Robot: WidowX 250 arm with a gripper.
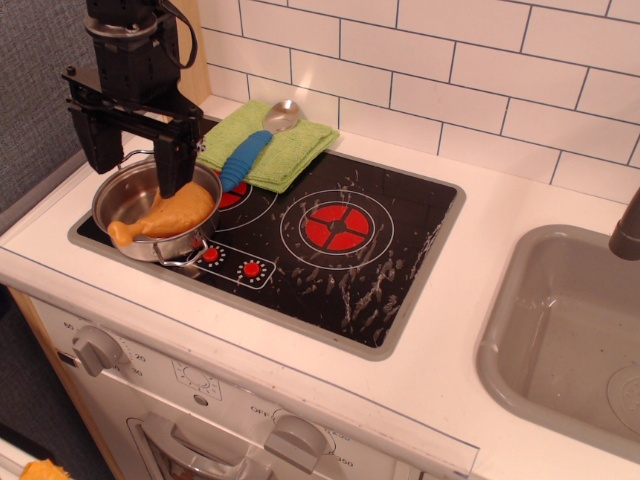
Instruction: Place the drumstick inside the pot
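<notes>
The orange-tan drumstick [165, 215] lies inside the shiny steel pot [125, 190], its bulbous end to the right and its thin bone end resting at the pot's front-left rim. The pot stands on the front-left burner of the black cooktop [330, 270]. My black gripper [135, 150] hangs just above the pot with its fingers [175, 165] spread wide apart. It is open and holds nothing.
A blue-handled metal spoon [250, 150] lies on a green cloth [285, 150] behind the pot. A red burner ring [335, 228] marks the cooktop's middle. A grey sink [570, 330] is at the right. A white tiled wall runs behind.
</notes>
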